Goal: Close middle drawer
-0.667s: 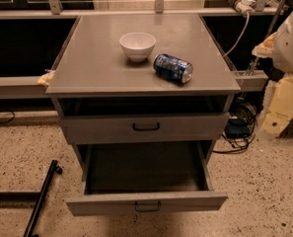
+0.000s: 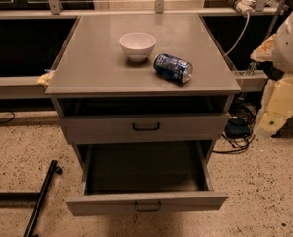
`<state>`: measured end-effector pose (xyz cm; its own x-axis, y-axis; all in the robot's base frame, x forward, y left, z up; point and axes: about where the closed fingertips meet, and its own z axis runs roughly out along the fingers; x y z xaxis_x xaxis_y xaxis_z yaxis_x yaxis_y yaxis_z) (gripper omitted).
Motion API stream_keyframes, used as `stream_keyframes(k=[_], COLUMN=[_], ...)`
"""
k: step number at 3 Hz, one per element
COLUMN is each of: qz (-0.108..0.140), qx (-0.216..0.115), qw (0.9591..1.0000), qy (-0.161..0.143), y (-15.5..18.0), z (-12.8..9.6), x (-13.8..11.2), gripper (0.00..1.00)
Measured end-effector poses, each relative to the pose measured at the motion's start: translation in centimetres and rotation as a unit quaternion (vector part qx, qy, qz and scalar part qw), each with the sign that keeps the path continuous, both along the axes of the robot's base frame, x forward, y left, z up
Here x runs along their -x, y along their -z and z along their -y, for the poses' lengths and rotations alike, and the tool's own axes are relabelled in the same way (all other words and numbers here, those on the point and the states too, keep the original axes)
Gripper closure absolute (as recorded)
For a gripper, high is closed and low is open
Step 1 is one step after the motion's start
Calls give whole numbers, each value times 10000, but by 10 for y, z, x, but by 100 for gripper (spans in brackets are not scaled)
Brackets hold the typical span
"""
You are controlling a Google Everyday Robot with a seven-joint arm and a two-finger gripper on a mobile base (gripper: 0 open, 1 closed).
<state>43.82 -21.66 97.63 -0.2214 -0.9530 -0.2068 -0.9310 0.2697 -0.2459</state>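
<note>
The middle drawer (image 2: 146, 201) is a grey metal drawer with a low flat front and a small black loop handle (image 2: 147, 207). It is pulled far out of the cabinet and its inside looks empty. Above it is the taller-fronted grey drawer (image 2: 143, 128) with a larger black handle, slightly out with a dark gap over it. The lowest drawer is hidden below the open one. My gripper (image 2: 274, 117) hangs at the right edge of the view, right of the cabinet and apart from it, higher than its top.
On the cabinet top (image 2: 87, 73) stand a white bowl (image 2: 137, 45) and a blue can (image 2: 172, 67) lying on its side. Cables (image 2: 237, 132) lie on the floor to the right. A black bar (image 2: 40, 201) lies on the floor at left. Benches run behind.
</note>
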Motion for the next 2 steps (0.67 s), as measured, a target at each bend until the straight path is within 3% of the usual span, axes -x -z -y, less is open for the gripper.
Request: stream_keyframes(k=[1,2], qz=[-82,-153], qx=[-240,-911], qw=[9997,9954], qy=[-55,-260], y=[32,98], z=[-1,-14], x=[8,30], gripper=[27,51])
